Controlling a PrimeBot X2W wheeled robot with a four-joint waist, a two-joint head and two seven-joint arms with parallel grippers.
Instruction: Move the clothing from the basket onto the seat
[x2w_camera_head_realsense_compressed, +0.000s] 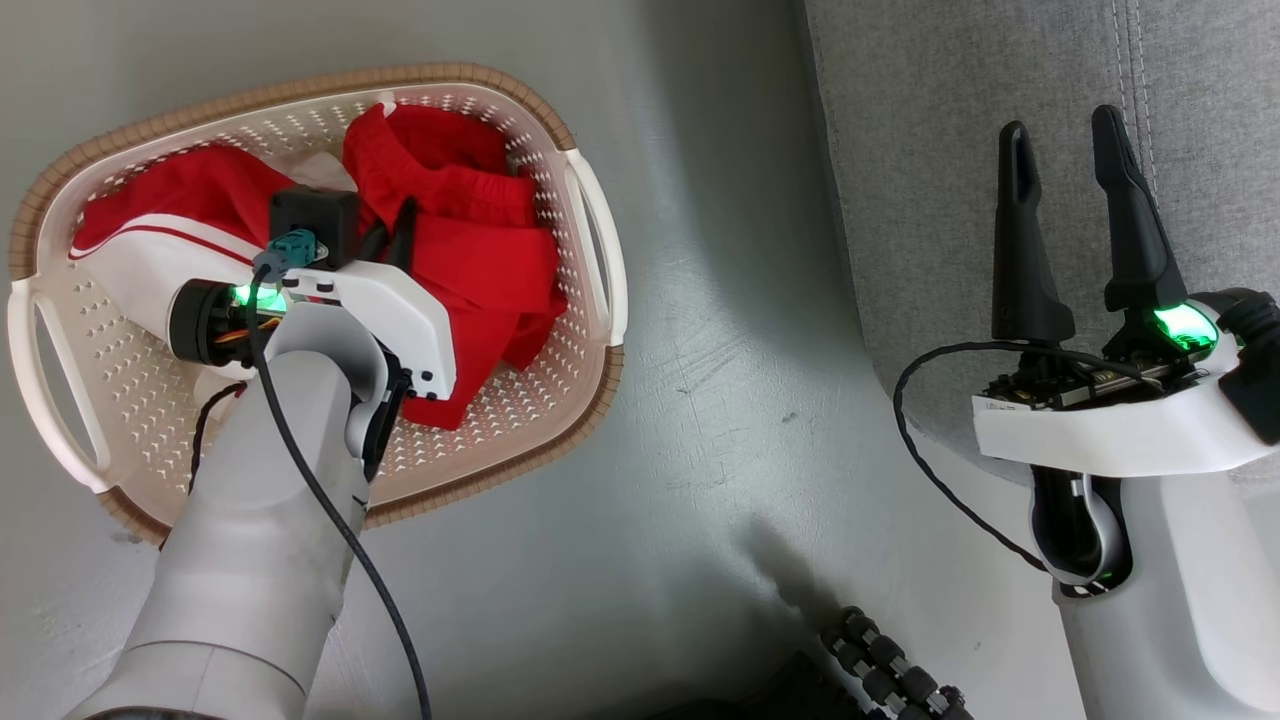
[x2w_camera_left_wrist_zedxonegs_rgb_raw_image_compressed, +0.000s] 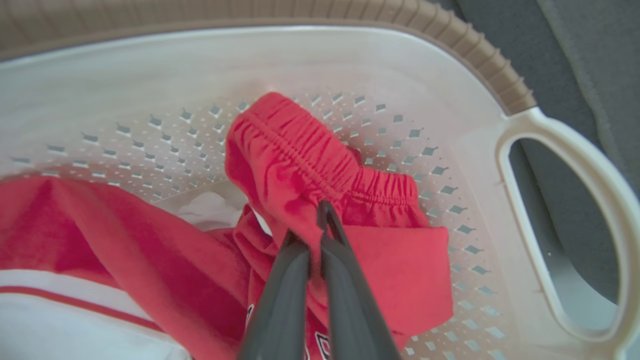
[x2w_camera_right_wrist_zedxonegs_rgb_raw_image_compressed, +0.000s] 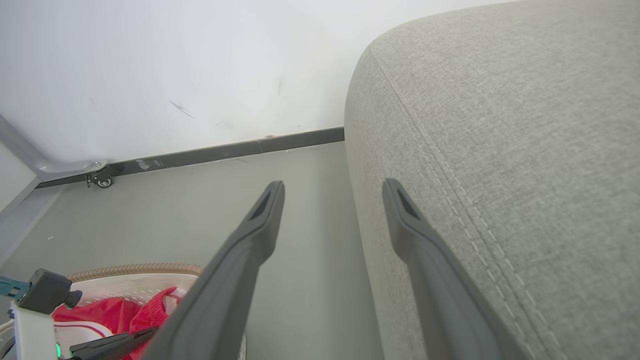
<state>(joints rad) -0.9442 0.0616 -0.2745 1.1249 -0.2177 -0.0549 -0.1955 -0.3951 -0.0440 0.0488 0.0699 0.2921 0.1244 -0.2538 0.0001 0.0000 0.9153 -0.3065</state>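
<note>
The cream basket (x2w_camera_head_realsense_compressed: 590, 400) stands on the floor at the left and holds the red clothing (x2w_camera_head_realsense_compressed: 480, 250). My left gripper (x2w_camera_head_realsense_compressed: 395, 235) reaches down into it. In the left wrist view my left gripper (x2w_camera_left_wrist_zedxonegs_rgb_raw_image_compressed: 307, 222) is shut on a fold of the clothing (x2w_camera_left_wrist_zedxonegs_rgb_raw_image_compressed: 300, 150) just below an elastic waistband, near the basket's white handle (x2w_camera_left_wrist_zedxonegs_rgb_raw_image_compressed: 550, 130). My right gripper (x2w_camera_head_realsense_compressed: 1065, 130) is open and holds nothing, above the edge of the grey seat (x2w_camera_head_realsense_compressed: 950, 150). In the right wrist view my right gripper (x2w_camera_right_wrist_zedxonegs_rgb_raw_image_compressed: 334, 187) stands beside the seat (x2w_camera_right_wrist_zedxonegs_rgb_raw_image_compressed: 500, 125), with the basket (x2w_camera_right_wrist_zedxonegs_rgb_raw_image_compressed: 135, 272) low at the left.
A red garment with a white panel and stripe (x2w_camera_head_realsense_compressed: 150, 250) lies at the basket's left side. Grey floor (x2w_camera_head_realsense_compressed: 720, 400) separates basket and seat. A black ribbed hose (x2w_camera_head_realsense_compressed: 890, 670) lies at the bottom. A white wall, dark baseboard and a caster (x2w_camera_right_wrist_zedxonegs_rgb_raw_image_compressed: 102, 181) stand beyond.
</note>
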